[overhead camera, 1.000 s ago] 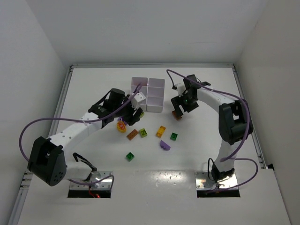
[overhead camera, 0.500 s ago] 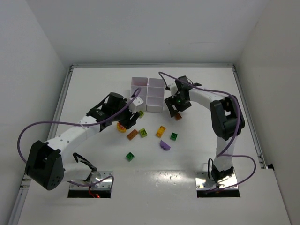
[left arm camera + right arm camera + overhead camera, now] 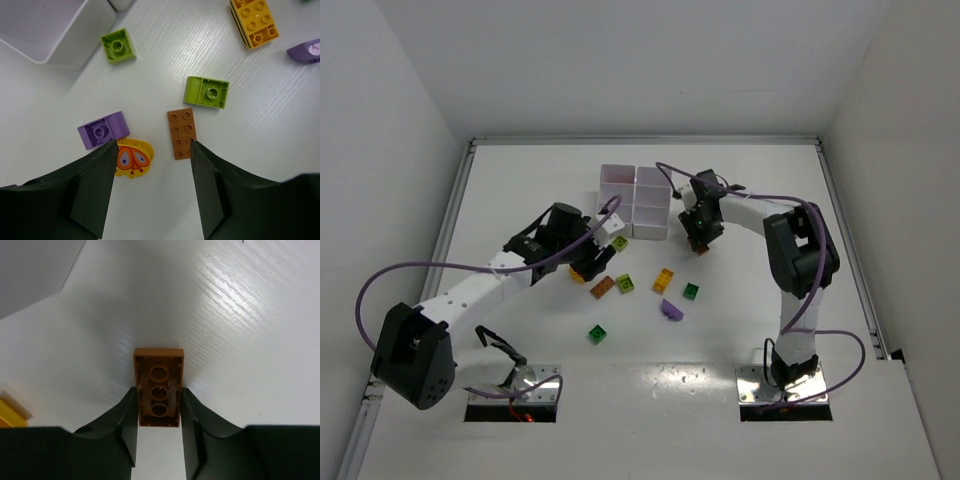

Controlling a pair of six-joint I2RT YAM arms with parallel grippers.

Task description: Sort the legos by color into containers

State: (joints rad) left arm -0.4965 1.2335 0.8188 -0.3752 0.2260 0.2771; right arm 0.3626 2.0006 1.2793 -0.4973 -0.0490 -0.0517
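Observation:
My right gripper (image 3: 158, 392) is shut on an orange brick (image 3: 158, 387) that lies studs-down on the table, its hollow underside facing the camera. From above, the right gripper (image 3: 699, 243) sits just right of the white containers (image 3: 636, 200). My left gripper (image 3: 152, 146) hangs open over loose legos with nothing between its fingers. A purple brick (image 3: 102, 130) and a yellow butterfly brick (image 3: 132, 158) lie by its left finger, and an orange plate (image 3: 182, 133) lies by its right finger. Two lime bricks (image 3: 208, 91) (image 3: 118, 45) lie beyond.
A yellow brick (image 3: 663, 280), a green brick (image 3: 691, 291), a purple piece (image 3: 671, 311) and another green brick (image 3: 597, 334) lie scattered between the arms. A container corner (image 3: 50, 30) shows at the upper left of the left wrist view. Purple cables loop over both arms.
The right gripper has closed its jaws on the orange brick beside the tray. The left gripper has drawn back from the tray and now hovers over the loose bricks.

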